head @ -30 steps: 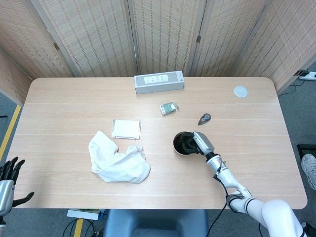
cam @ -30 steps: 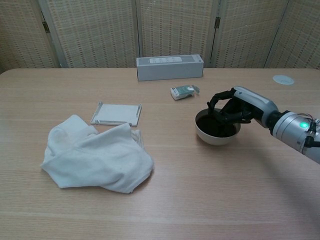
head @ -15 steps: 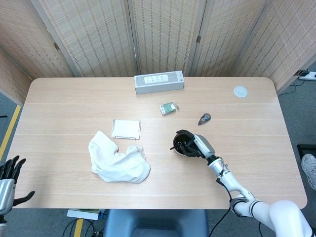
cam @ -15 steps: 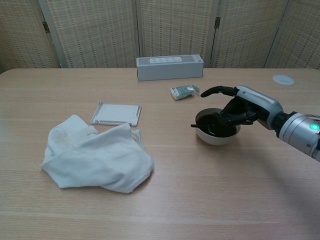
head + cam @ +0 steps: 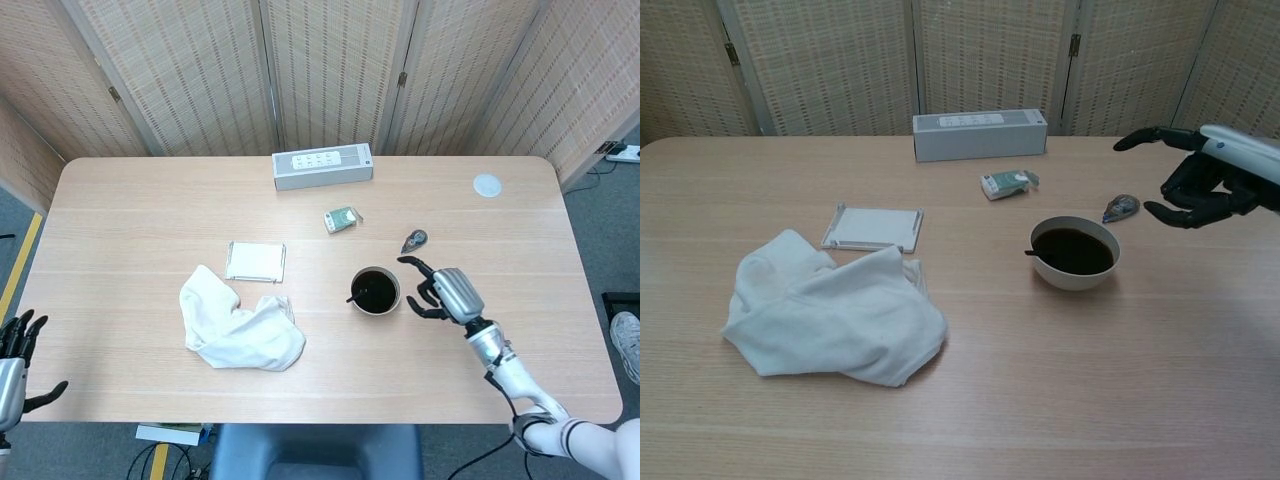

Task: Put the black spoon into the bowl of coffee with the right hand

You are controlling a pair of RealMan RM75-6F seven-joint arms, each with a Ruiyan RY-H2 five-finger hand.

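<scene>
The white bowl (image 5: 376, 291) (image 5: 1074, 254) holds dark coffee near the table's middle. The black spoon (image 5: 356, 295) (image 5: 1039, 255) lies in it, its handle sticking out over the left rim. My right hand (image 5: 444, 291) (image 5: 1201, 180) hovers to the right of the bowl, apart from it, fingers spread and holding nothing. My left hand (image 5: 14, 348) shows at the lower left corner of the head view, off the table, fingers apart and empty.
A crumpled white cloth (image 5: 240, 330) (image 5: 830, 312) lies left of the bowl, with a flat white tray (image 5: 255, 261) behind it. Further back are a long white box (image 5: 323, 167), a small green packet (image 5: 341, 219), a small grey tape dispenser (image 5: 414, 241) (image 5: 1121, 208) and a white disc (image 5: 487, 184).
My right hand let go of the spoon, which stays in the coffee, then drew back to the right away from the bowl with fingers spread.
</scene>
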